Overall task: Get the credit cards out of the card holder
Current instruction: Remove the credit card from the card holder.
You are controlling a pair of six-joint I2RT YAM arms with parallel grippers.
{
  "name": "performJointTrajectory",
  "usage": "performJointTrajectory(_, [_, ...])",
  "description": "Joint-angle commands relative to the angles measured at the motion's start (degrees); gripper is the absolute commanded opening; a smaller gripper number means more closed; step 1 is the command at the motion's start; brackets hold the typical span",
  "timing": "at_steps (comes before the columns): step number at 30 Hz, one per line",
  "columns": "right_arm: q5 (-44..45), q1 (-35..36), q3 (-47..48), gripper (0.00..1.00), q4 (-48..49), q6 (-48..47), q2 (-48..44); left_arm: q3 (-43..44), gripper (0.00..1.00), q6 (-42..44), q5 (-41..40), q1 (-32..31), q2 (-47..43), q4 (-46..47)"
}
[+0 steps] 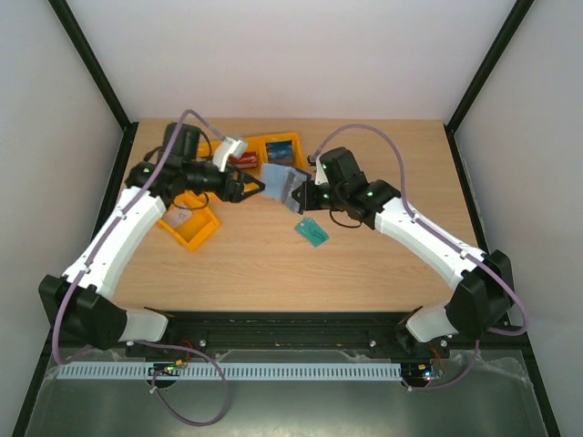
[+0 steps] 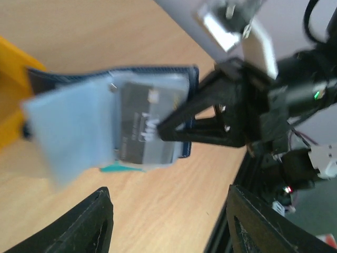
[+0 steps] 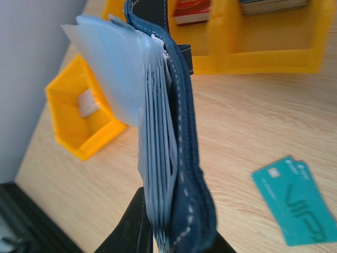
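The table (image 1: 383, 264) shows pale wood grain, smooth and matt. The card holder (image 3: 184, 158) looks like navy leather or something close to it, matt, with pale stitching along the edges. Its sleeves (image 3: 113, 68) are thin translucent plastic, softly shiny. In one sits a grey card (image 2: 147, 126), smooth with a dull sheen. The teal card (image 3: 295, 203) is glossy plastic. The orange bin (image 3: 92, 139) is moulded plastic with a slick shine. The left tool (image 2: 168, 226) is matt black plastic.

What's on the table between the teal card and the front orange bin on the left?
Nothing. The top view shows only bare tabletop between the teal card and the front orange bin.
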Motion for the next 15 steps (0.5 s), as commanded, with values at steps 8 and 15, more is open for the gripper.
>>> performJointTrajectory(8, [-29.4,0.4,-5.9,0.02,17.6,2.2,-4.0,-13.6,0.58,-5.6,-3.6,-2.1,-2.4,8.1])
performJointTrajectory(15, [-36.9,0.4,-9.1,0.02,16.0,-3.8,-6.6,-21.9,0.65,-5.0,8.1,4.4,-9.5,10.5])
